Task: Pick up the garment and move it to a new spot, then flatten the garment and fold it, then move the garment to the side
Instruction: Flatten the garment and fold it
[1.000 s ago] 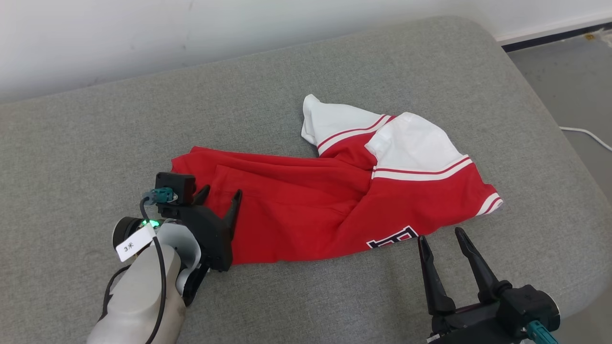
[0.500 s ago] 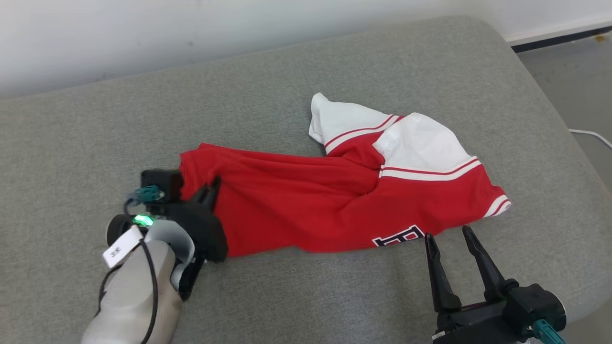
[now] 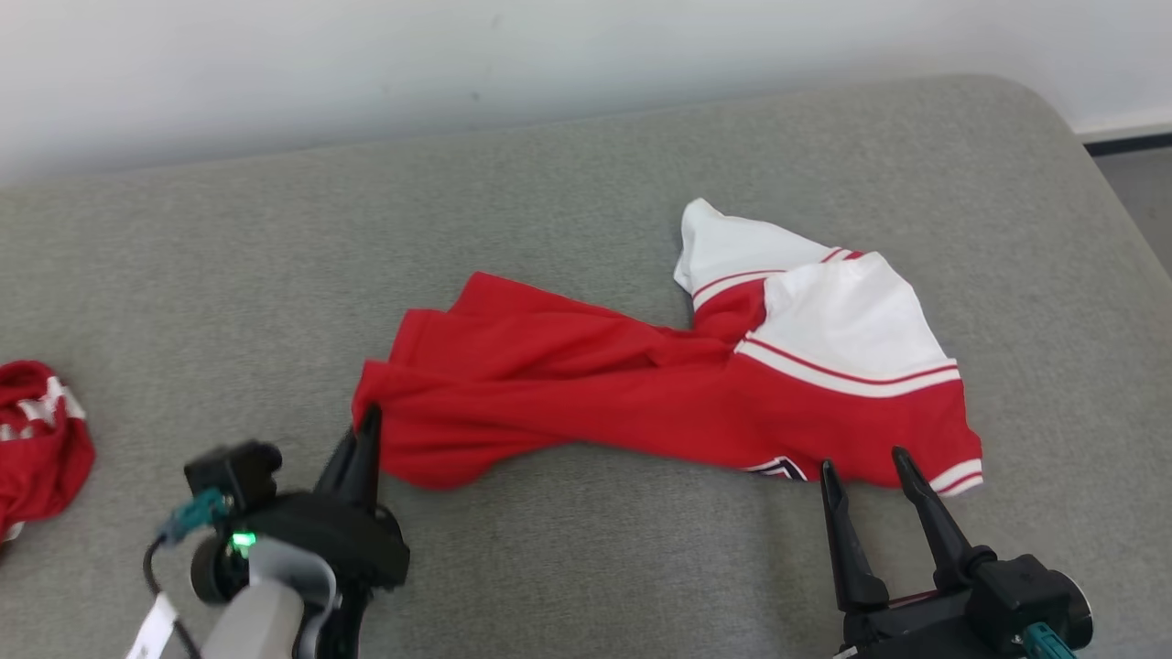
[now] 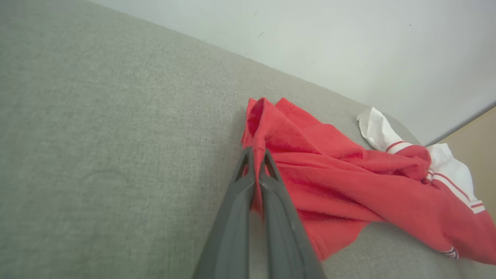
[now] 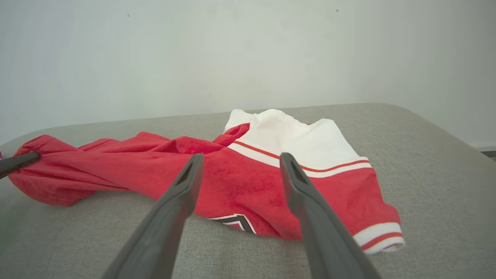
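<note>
Left gripper [image 3: 368, 419] is pressed together, pinching the red corner of the jersey [image 3: 641, 403] over the near-left part of the grey cushion [image 3: 586, 183]. The left wrist view makes the grip plain: both dark fingers [image 4: 271, 201] meet at the left gripper's [image 4: 255, 153] tips, with a fold of red cloth running between them and bunching up just past them. The jersey [image 4: 348, 186] trails off from that pinch, sagging in long creases.

Over to the right gripper [image 3: 865, 460]: it is spread wide, holding nothing, at the cushion's near-right. Its tips sit just beside the jersey's near hem; whether they brush the cloth is hard to tell from above.

The jersey lies on the cushion's middle and right, red body to the left, white striped sleeves heaped toward the cushion's far-right.

The right wrist view, looking out low between the right gripper's [image 5: 241, 156] spread fingers, brings up the jersey's [image 5: 116, 166] black-and-white lettering [image 5: 236, 221] at the near hem, mostly tucked under and unreadable. The head view picks up a second red bundle [image 3: 37, 439] at the cushion's left end, well apart from the jersey.
</note>
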Robot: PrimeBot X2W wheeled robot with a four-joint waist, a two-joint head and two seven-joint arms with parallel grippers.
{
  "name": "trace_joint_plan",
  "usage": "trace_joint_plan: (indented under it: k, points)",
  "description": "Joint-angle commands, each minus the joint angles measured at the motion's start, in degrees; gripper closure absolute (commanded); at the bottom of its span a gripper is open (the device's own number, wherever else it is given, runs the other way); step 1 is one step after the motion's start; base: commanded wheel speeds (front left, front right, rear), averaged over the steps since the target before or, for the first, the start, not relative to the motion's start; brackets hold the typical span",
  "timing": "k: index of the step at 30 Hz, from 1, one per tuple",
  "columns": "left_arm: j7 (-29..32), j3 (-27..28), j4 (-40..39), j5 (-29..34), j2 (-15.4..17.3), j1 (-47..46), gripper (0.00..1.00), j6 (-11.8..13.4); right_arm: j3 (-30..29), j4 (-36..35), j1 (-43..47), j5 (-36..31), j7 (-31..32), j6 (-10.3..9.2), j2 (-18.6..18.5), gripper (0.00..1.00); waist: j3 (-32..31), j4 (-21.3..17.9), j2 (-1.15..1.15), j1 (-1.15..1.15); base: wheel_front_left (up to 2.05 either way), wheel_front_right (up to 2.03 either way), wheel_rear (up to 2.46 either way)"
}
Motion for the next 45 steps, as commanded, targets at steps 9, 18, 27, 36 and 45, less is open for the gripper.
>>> trace_joint_plan:
  k: [9,18,27,36,45]
  points:
    - [3.6,2.4,-10.9,-5.6,0.4,13.6,1.0,2.7,0.0,-0.8,1.1,-0.4,1.2,-0.13,0.0,0.0,-2.4,3.4,0.0,0.0,0.0,0.0,0.0]
    - [1.6,3.2,-14.3,-5.0,1.0,19.5,0.0,4.9,0.8,-0.8,1.7,-0.1,1.7,-0.13,0.0,0.0,-4.4,3.0,0.0,0.0,0.0,0.0,0.0]
    - [-1.3,4.5,-21.2,5.0,3.0,24.2,0.0,8.3,-1.3,-0.9,2.9,-0.3,1.7,-0.13,0.0,0.0,-6.4,3.4,0.0,0.0,0.0,0.0,0.0]
    - [-1.3,11.6,-35.0,21.4,-0.4,30.5,0.0,7.6,-3.5,-1.5,3.4,-0.5,2.3,-0.13,0.0,0.0,-7.2,4.4,0.0,0.0,0.0,0.0,0.0]
    - [-1.3,16.1,-40.0,29.0,-3.8,34.9,0.0,6.5,-5.6,-1.3,3.3,-0.3,3.5,-0.13,0.0,0.0,-7.0,5.3,0.0,0.0,0.0,0.0,0.0]
